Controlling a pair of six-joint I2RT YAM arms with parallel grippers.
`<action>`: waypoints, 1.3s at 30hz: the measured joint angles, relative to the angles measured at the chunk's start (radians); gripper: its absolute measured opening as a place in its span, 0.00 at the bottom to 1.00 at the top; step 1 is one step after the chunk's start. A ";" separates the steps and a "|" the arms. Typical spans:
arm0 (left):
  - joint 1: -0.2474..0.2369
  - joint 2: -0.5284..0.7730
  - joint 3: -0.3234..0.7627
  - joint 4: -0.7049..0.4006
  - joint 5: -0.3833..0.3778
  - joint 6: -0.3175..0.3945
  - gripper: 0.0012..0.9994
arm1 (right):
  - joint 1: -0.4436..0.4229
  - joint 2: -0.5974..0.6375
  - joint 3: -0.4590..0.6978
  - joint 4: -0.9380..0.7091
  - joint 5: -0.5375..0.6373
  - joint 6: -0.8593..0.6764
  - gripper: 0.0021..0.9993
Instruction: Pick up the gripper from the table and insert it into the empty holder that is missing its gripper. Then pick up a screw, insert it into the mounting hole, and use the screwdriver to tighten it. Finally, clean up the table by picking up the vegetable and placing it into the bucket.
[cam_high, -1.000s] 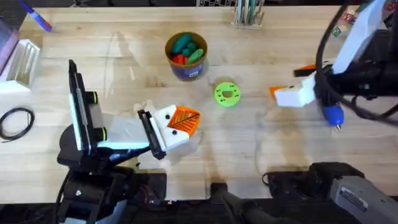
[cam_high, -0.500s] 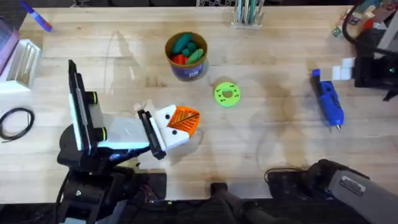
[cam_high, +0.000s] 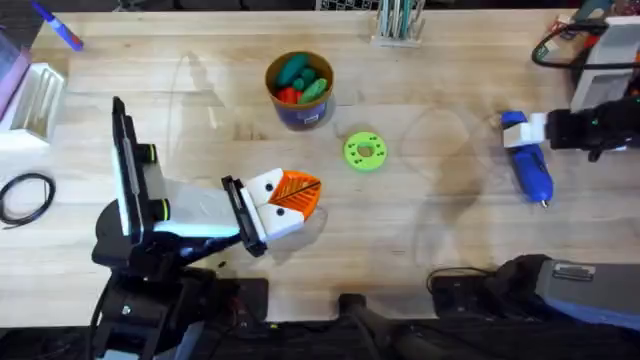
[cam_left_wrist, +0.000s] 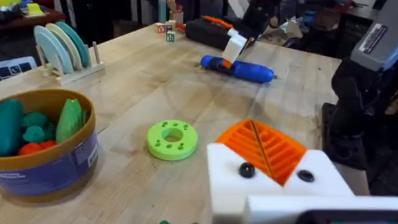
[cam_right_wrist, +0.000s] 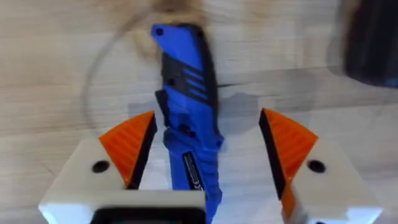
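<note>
On the right side of the tabletop (cam_high: 430, 230) I see the screwdriver (cam_high: 530, 165) lying flat on the wood, its thin bit pointing toward the near edge. My right gripper (cam_right_wrist: 208, 149) sits over its far end with the fingers spread wide: in the right wrist view the blue body runs between the two orange pads (cam_right_wrist: 130, 143), with wood visible on either side, so nothing is clamped. From the left wrist view the screwdriver (cam_left_wrist: 239, 67) shows far off, with the right arm's white finger at its far end.

My left gripper (cam_high: 285, 200) is at the near left, low over the wood. Its orange pads (cam_left_wrist: 264, 148) lie pressed together on the white blocks, so I read it as closed on nothing.

The bucket (cam_high: 299, 88) stands at the far middle, green and red toy vegetables inside. A green disc (cam_high: 364, 151) lies just to its near right, apart from it and well left of the screwdriver. A black cable loop (cam_high: 26, 195) lies at the left edge.
</note>
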 joint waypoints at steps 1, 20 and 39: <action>0.000 0.000 0.000 0.000 0.000 -0.002 0.01 | 0.000 0.013 0.000 0.003 -0.008 -0.015 0.99; 0.000 0.000 0.000 0.000 0.000 -0.005 0.01 | 0.010 0.144 0.000 0.131 -0.141 -0.090 0.54; 0.000 0.000 0.000 0.000 0.000 -0.005 0.01 | 0.015 0.014 -0.013 0.063 -0.148 -0.090 0.02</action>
